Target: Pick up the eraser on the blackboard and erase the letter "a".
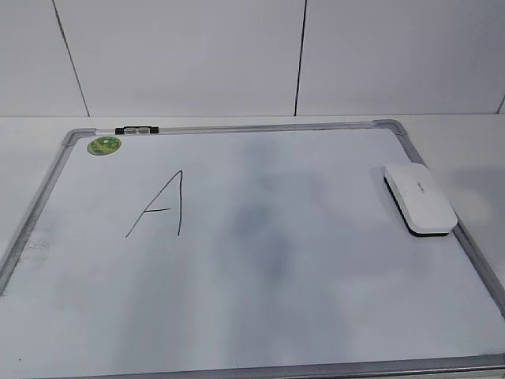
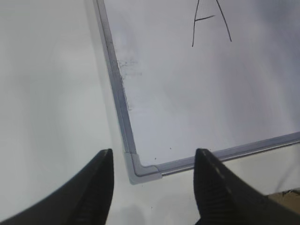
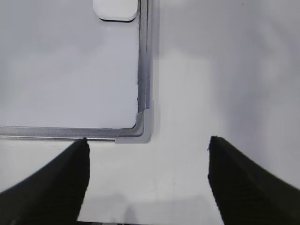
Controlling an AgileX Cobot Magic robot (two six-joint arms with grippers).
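So, only the exterior view shows the whole blackboard (image 1: pixel 260 260) with the eraser (image 1: pixel 420 198) lying at its right edge, long axis angled from far-left to near-right. The left gripper (image 2: pixel 153 185) is seen hovering over the board's near-left corner, fingers spread, empty. The right gripper (image 3: pixel 147 180) is likewise spread wide, empty. A white bench (image 1: pixel 465 150) and panelled wall (image 1: pixel 197 55) are seen.

The left gripper (image 2: pixel 153 187) hangs with its dark jaws spread wide apart, holding nothing. The right gripper (image 3: pixel 149 180) likewise has its jaws parted wide and empty. Neither arm appears in the exterior view.
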